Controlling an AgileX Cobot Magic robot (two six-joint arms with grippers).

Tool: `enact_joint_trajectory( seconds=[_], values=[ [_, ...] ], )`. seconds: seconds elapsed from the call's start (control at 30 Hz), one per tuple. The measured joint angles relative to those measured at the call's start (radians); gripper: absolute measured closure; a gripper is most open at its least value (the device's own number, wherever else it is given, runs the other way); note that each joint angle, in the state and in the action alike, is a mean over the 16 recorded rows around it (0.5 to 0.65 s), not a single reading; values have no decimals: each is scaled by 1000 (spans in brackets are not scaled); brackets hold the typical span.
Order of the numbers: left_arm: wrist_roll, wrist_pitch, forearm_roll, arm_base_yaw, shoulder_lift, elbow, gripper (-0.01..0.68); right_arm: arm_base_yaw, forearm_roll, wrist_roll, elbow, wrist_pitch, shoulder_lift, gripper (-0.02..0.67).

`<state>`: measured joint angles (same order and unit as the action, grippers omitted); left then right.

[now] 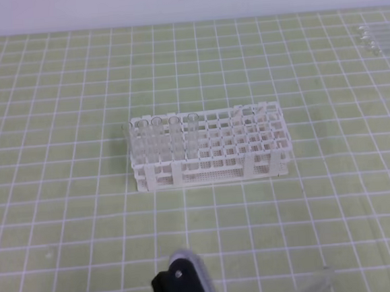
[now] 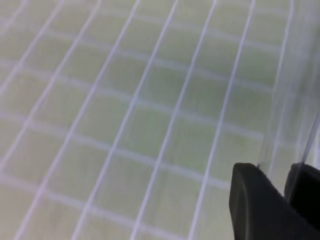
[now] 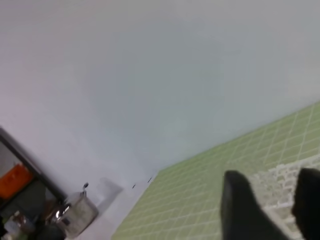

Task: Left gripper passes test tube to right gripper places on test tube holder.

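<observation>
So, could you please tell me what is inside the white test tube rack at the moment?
The test tube holder has five clear test tubes standing upright in its left holes. Possibly another sits at back right; glare hides it. The remaining holes look empty.

Left end effector and test tube cut off by bottom edge.

Surface: green mat with white grid lines
Centre: white test tube holder, several clear tubes upright
Far right corner: loose clear tubes

Mat lies open all round the test tube holder.
</observation>
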<state>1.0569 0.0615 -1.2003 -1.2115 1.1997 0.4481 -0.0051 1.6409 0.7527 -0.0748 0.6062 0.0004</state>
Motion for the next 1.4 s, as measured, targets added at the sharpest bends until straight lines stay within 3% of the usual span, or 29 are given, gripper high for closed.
enact_joint_trajectory(
  seconds=[0.23, 0.4, 0.73, 1.4],
  values=[
    [-2, 68, -12, 0, 80, 83, 604, 0, 19, 105, -24, 73, 0, 281],
    [1, 127, -12, 0, 159, 135, 592, 0, 7, 170, -42, 99, 0, 213],
    [2, 224, -11, 0, 250, 198, 616, 0, -67, 253, -72, 117, 0, 194],
    [-53, 257, 21, 0, 261, 242, 616, 0, -149, 253, -73, 156, 0, 194]
  ],
)
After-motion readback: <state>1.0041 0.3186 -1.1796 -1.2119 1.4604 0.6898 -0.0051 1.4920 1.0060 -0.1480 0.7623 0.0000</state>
